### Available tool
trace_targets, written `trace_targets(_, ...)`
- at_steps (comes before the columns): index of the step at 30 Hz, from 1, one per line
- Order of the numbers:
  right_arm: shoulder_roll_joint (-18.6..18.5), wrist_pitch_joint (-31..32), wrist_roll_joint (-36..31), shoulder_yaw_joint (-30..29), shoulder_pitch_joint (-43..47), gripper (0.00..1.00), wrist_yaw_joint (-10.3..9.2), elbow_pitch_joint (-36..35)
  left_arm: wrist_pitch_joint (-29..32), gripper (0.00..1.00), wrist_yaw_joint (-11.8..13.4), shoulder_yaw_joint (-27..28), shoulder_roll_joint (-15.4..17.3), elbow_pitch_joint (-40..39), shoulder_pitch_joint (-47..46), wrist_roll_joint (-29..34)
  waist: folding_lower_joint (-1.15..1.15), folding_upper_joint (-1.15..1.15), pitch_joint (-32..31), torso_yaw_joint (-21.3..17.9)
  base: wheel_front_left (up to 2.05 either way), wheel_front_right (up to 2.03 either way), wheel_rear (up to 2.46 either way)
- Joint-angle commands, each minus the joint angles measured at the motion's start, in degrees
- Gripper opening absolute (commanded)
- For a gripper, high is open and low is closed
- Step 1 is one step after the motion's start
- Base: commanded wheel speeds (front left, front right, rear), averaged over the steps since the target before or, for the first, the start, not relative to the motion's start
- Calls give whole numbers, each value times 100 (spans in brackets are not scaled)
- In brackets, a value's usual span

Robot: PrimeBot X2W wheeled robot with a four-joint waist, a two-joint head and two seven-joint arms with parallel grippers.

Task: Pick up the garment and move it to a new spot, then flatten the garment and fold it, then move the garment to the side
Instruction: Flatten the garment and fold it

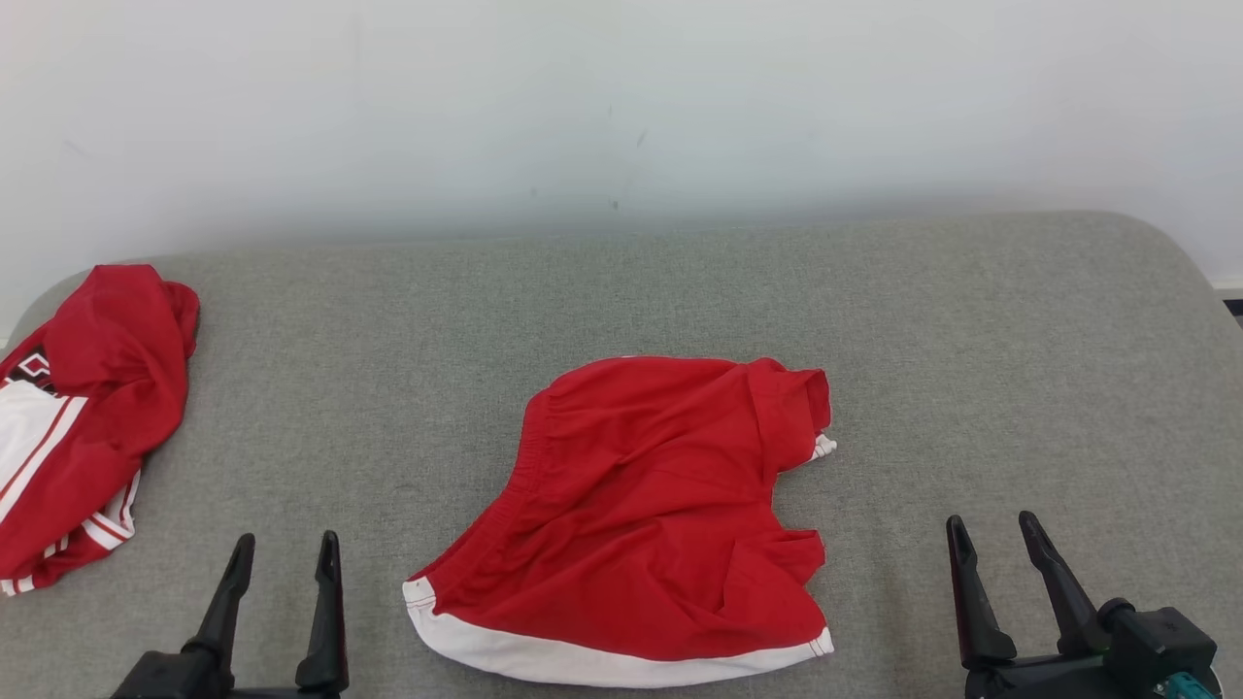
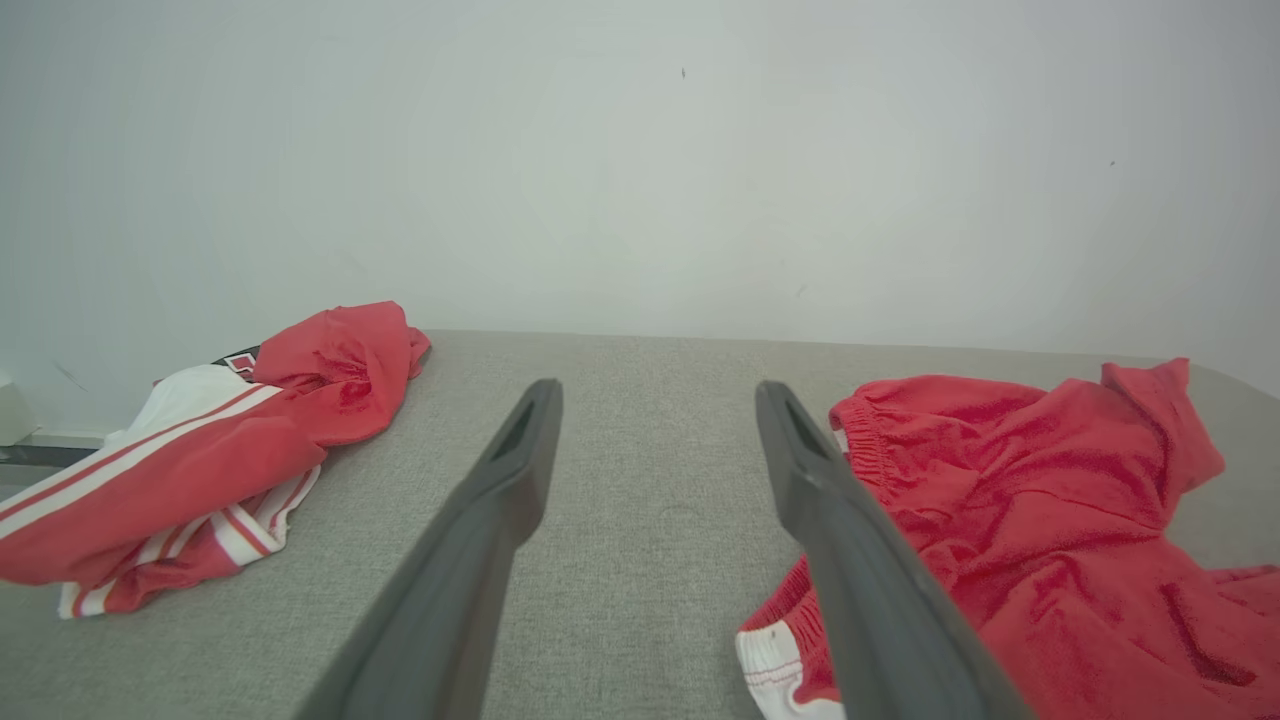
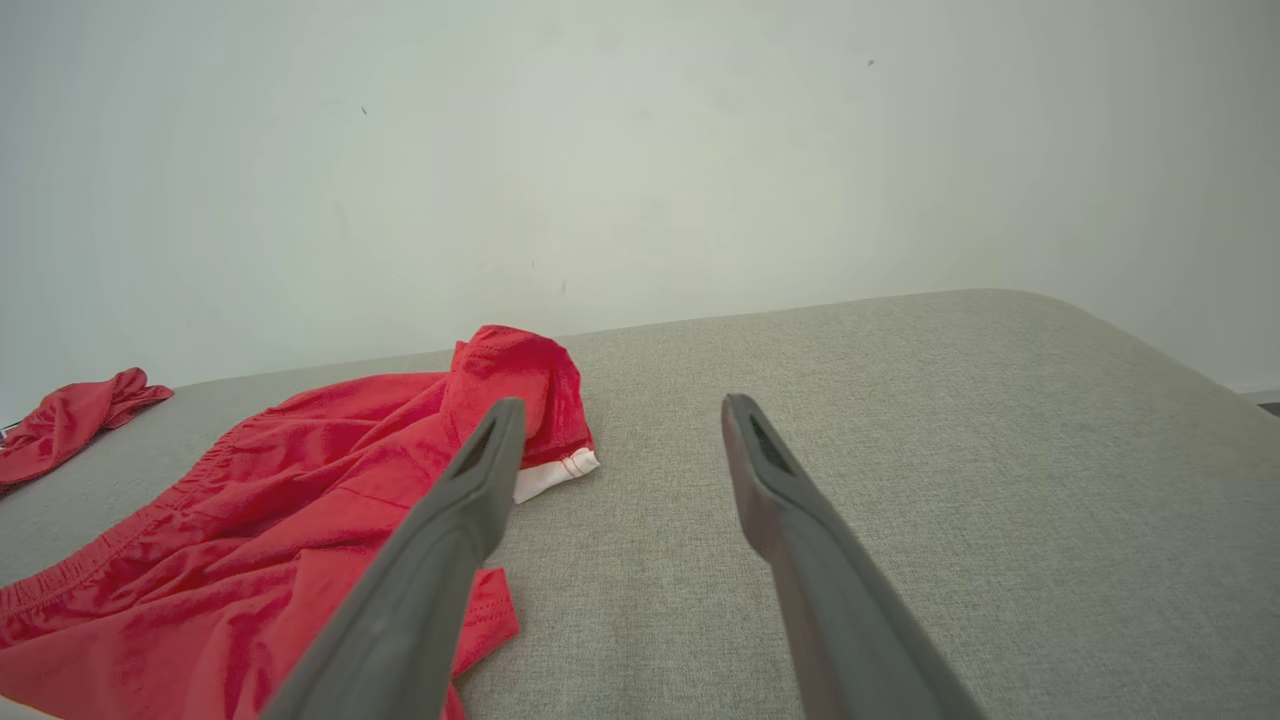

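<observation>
The red shorts (image 1: 641,505) are lying in a crumpled heap on the grey cushion (image 1: 388,320), in the gap between the two grippers and a little ahead of their fingertips. The left gripper (image 1: 287,539) is holding its fingers wide apart with nothing between them, and the shorts are sitting just to the right of its right finger. The right gripper (image 1: 991,521) is holding its fingers wide apart too, and it is empty, with the shorts off to the left of its left finger. The flattening part is probably coming up, because the cloth is bunched and one flap is flopping over on the side nearer the right fingers. To do it well, each gripper should be going for its own side: the left one for the white corner (image 1: 419,594) closest to its fingers, and the right one for the folded-over flap (image 1: 791,408). The fingers should be pinching the edge low on the cushion, then pulling gently away from each other so the wrinkles are smoothing out. A red and white jersey (image 1: 78,427) is lying well to the left of the left fingers, so that gripper should be steering away from it.
</observation>
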Motion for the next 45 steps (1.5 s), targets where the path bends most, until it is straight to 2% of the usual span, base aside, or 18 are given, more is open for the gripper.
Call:
trace_targets(1,-59,-3,26,25,31,100,-13,5,-5,100,-49,0,39,-20,68,81,1,0,-7,4,0,0,0)
trace_targets(13,-194,-3,156,311,132,100,-13,67,-5,100,-309,159,-146,57,186,227,1,0,-45,46,0,0,0)
trace_targets(23,-513,-3,276,1228,-167,100,-13,385,-5,100,-414,184,-287,148,2,284,1,0,71,183,0,0,0)
trace_targets(32,-772,-3,473,1855,-1145,100,-13,1218,-5,100,-458,47,-390,213,-189,331,1,0,297,441,0,0,0)
trace_targets(45,-984,-3,823,1986,-2612,100,-13,2857,-4,100,-474,-196,-447,354,-455,215,1,0,683,1088,0,0,0)
